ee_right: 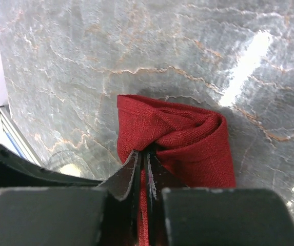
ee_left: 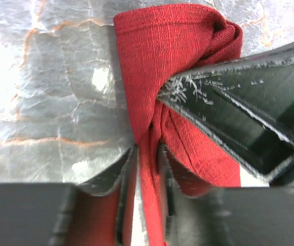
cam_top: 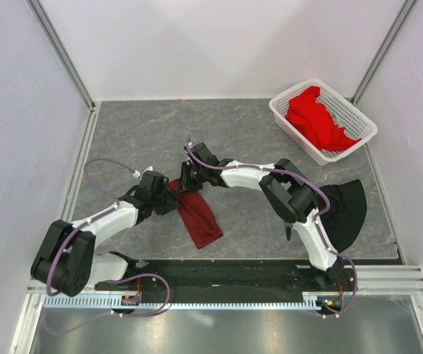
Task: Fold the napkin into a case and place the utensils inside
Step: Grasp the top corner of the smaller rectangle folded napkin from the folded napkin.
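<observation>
The dark red napkin (cam_top: pixel 198 215) lies as a narrow folded strip on the grey table, between the two arms. My right gripper (ee_right: pixel 145 154) is shut on a thin fold at the strip's far end (ee_right: pixel 188 136), which is bunched and twisted. My left gripper (ee_left: pixel 147 151) stands at the same end. A fold of the napkin (ee_left: pixel 167 61) runs between its fingers, with a sliver of gap on one side, so the jaws stand slightly open. In the left wrist view the right gripper's finger (ee_left: pixel 234 97) presses into the cloth. From above, both grippers (cam_top: pixel 168 198) (cam_top: pixel 185 181) meet there. A dark utensil is partly in view by the right arm.
A white lattice basket (cam_top: pixel 283 112) with bright red cloths (cam_top: pixel 316 118) stands at the back right. A black cloth (cam_top: pixel 348 210) lies by the right arm. Metal rails run along the table's left and right sides.
</observation>
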Robot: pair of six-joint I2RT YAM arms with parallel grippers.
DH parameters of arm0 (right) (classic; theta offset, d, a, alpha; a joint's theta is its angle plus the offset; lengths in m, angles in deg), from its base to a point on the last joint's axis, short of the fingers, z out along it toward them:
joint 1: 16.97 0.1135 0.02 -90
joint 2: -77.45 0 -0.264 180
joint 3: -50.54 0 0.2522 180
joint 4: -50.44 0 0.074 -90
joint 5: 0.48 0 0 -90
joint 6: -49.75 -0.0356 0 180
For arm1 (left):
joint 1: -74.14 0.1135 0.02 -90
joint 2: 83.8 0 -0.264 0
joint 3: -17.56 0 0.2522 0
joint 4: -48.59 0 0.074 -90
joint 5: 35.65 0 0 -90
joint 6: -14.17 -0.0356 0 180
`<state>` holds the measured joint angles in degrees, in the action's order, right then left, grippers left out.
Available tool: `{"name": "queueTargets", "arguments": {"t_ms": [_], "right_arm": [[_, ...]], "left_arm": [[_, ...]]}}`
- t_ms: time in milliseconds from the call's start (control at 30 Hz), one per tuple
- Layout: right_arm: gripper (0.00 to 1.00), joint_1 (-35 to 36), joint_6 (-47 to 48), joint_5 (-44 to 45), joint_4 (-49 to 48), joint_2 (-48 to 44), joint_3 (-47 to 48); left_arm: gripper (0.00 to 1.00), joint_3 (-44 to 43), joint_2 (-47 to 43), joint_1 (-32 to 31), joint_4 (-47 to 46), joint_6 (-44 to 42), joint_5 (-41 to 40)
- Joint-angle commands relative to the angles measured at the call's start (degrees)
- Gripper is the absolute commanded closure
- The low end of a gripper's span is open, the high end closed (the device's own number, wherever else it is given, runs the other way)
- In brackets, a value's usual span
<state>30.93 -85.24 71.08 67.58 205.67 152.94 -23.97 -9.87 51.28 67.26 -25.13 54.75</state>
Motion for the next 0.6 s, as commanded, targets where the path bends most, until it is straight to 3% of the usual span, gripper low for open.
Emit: {"name": "queueTargets", "arguments": {"t_ms": [0,133,300,433,533,567], "right_arm": [[0.94,0.1,-0.6,0.7,-2.9,-1.1,0.2],[0.98,-0.3,-1.0,-0.1,-5.1,-1.4,-0.5],[1.0,-0.4,-2.7,-1.0,-6.5,-1.4,-1.3],[1.0,-0.8,-3.8,-1.3,-7.7,-2.5,-3.2],[0.94,-1.1,-3.6,-1.5,-7.7,-3.2,-4.1],[0.87,-1.3,-3.6,-1.6,-7.7,-3.4,-4.3]], "left_arm": [[0.57,-4.7,-6.0,0.7,7.8,-2.1,-3.5],[0.56,-7.6,-9.0,1.4,11.5,-2.2,-9.6],[0.75,-13.0,-3.2,1.4,12.6,-7.4,-13.4],[0.78,-15.8,1.0,1.4,12.5,-9.9,-14.0],[0.77,-17.4,3.4,1.4,12.4,-10.9,-13.2],[0.76,-18.1,4.0,1.4,12.4,-11.0,-12.9]]}}
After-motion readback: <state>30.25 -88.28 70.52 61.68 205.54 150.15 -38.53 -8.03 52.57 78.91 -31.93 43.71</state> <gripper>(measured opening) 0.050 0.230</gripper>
